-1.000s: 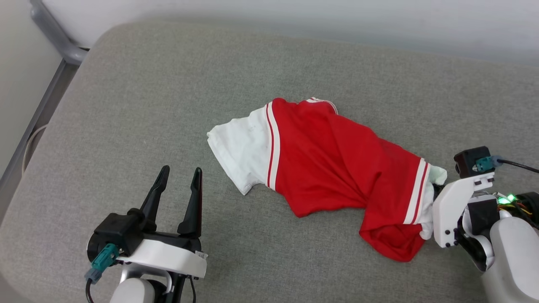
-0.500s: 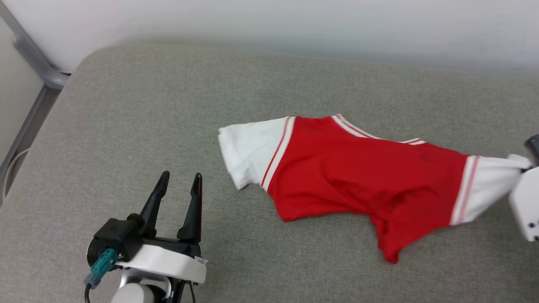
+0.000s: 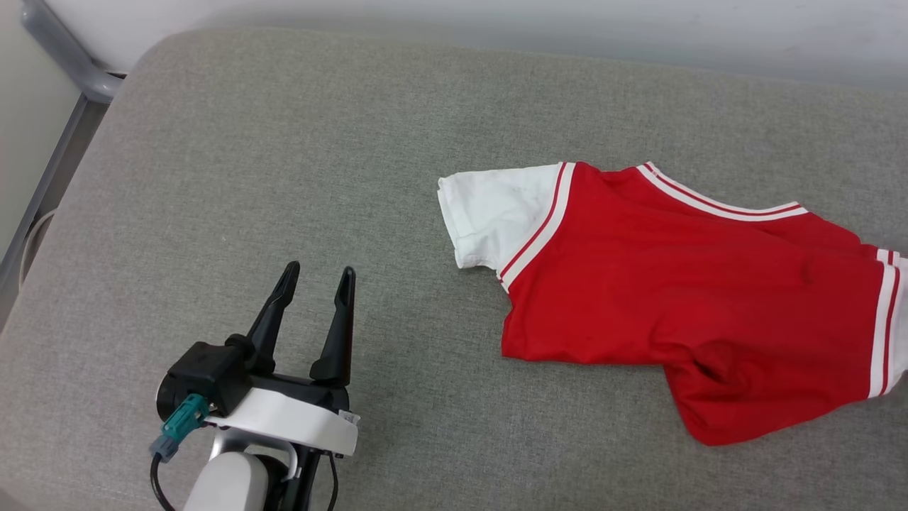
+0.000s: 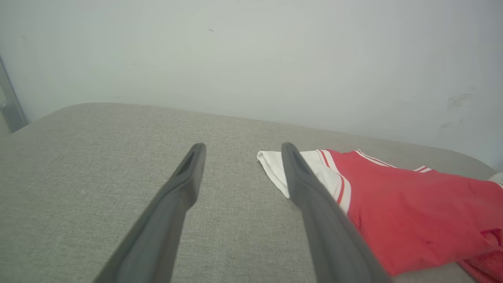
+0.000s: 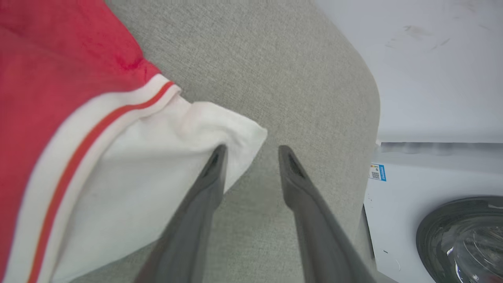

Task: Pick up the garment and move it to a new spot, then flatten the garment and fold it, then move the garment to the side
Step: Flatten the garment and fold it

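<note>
Lying on grey cushion [image 3: 284,142]: red jersey [image 3: 695,298]; left gripper [image 3: 319,271] fingers spread; right gripper [image 5: 252,149] fingers spread beside white sleeve [image 5: 157,157].

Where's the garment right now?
Head view: the garment lies on the right half of the grey cushion, right of the left hand; its white sleeve sits beside the right hand.
</note>
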Motion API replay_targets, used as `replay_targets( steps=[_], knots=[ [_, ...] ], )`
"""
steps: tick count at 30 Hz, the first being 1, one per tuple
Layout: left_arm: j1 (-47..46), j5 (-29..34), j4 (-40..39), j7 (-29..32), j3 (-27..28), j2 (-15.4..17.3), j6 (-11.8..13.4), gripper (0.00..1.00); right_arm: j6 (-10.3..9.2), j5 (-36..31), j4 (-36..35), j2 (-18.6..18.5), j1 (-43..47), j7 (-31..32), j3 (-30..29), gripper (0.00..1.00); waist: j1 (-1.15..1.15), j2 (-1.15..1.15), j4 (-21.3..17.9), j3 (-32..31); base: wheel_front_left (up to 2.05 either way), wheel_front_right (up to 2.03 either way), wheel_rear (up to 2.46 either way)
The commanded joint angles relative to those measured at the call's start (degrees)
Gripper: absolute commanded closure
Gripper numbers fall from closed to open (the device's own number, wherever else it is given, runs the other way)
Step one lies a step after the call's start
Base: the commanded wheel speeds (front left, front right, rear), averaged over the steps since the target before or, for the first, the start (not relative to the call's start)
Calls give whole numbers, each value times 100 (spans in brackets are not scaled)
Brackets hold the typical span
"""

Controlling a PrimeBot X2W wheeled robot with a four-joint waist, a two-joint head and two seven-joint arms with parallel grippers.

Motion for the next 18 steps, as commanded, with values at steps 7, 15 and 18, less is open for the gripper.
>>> replay_targets(
  steps=[7,15,18],
  knots=[
    [0,-34,68,-15,96,72,-11,0,-8,-280,539,498,-373,-946,-241,0,0,0,-185,-235,0,0,0],
    [169,-154,22,-15,239,78,-11,0,-8,-183,324,1073,-251,-1901,-753,0,0,0,-541,-614,0,0,0],
    [249,-197,-25,-15,269,72,-11,0,-8,27,46,1425,-25,-2311,-1055,0,0,0,-683,-743,0,0,0]
  ],
)
